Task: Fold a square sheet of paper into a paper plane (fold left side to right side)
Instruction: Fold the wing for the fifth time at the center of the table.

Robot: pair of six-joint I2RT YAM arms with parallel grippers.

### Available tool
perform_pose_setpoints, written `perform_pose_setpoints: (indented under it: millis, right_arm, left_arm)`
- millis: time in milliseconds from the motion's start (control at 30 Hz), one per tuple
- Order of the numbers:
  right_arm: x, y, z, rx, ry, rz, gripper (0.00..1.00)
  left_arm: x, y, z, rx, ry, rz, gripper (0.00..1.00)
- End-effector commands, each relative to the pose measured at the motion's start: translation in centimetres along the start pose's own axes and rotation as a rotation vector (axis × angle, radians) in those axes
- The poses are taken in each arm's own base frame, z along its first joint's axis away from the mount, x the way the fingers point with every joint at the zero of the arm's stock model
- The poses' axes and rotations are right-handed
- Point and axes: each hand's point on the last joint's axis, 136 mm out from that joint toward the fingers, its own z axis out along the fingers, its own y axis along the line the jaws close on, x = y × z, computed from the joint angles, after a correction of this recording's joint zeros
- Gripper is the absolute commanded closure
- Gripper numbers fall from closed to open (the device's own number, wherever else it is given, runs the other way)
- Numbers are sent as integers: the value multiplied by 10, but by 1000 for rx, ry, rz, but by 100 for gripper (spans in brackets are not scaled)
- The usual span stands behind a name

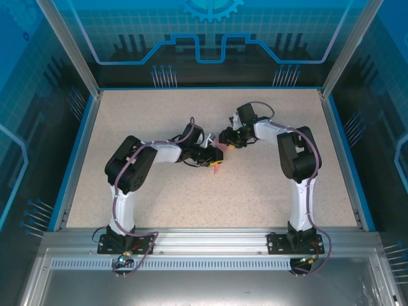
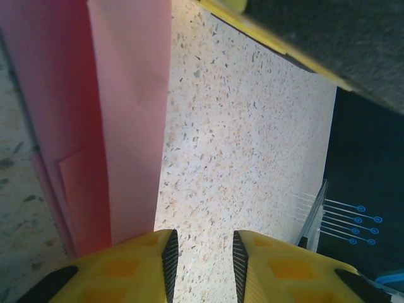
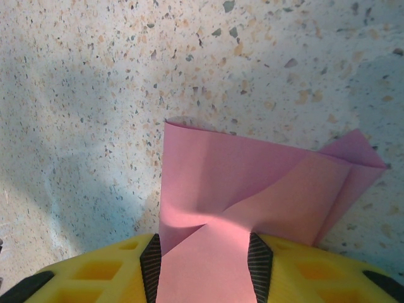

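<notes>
Spanning the half-parted yellow jaws of the right gripper (image 3: 205, 246), thin creased pink paper (image 3: 252, 183) fans out; not pinched. Left gripper (image 2: 202, 243) narrowly open, empty, over speckled table (image 2: 240, 139).

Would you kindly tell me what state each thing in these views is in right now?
sheet of paper: folded into overlapping pink layers, near end between the right gripper's jaws.
right gripper: jaws partly closed, pads at the paper's two edges, not gripping it.
left gripper: jaws open, nothing between them, the paper alongside one finger.
</notes>
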Motion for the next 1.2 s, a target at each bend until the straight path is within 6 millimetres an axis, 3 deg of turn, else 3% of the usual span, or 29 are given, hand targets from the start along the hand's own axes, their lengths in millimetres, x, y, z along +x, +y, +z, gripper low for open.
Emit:
perform_pose_setpoints:
  millis: [0, 533, 900, 1033, 1167]
  right_arm:
    - [23, -23, 14, 65, 82, 36, 55]
    - [10, 1, 3, -14, 39, 2, 55]
    - [-8, 25, -37, -50, -73, -59, 55]
    - [-2, 28, -50, -77, -94, -72, 61]
    - [14, 37, -47, -159, -60, -61, 70]
  left_arm:
    - [9, 21, 3, -56, 21, -15, 68]
    - [24, 44, 8, -132, 54, -47, 68]
    - [42, 69, 13, -333, 108, -59, 73]
    - [44, 76, 13, -366, 116, -63, 75]
    - [44, 76, 14, -370, 116, -55, 76]
